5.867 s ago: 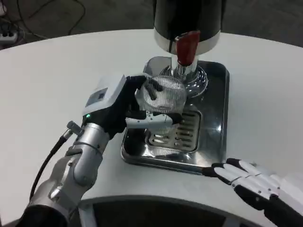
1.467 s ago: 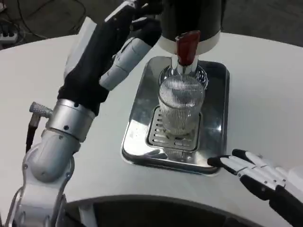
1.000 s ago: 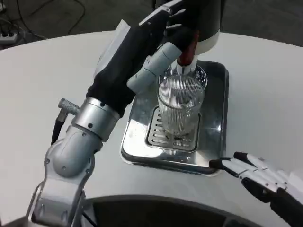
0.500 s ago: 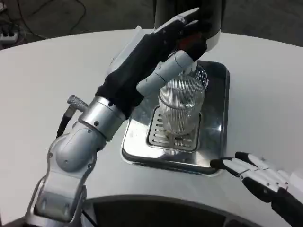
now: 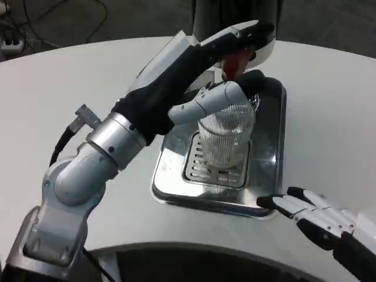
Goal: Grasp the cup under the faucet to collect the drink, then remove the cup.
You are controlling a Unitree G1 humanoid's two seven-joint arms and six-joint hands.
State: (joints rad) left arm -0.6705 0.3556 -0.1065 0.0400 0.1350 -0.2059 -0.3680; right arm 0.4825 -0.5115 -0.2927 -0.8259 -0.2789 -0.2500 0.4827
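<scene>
Head view: ribbed glass cup (image 5: 226, 138) stands upright on the slotted grate of the steel drip tray (image 5: 273, 153), right under the dispenser's (image 5: 235, 17) red tap lever (image 5: 235, 61). Left hand (image 5: 200, 70) is up at the lever, at 12 o'clock from the cup; fingers (image 5: 238, 35) extended over the tap, the thumb in the air above the cup's rim, holding nothing. Right hand (image 5: 320, 220) hovers above the table at 5 o'clock from the cup, fingers spread, tips at the tray's edge.

Access to the cup (image 5: 226, 141) from above and from its left is obstructed by the left hand (image 5: 205, 70) and the faucet lever (image 5: 235, 61). Its right side stands unobstructed.
</scene>
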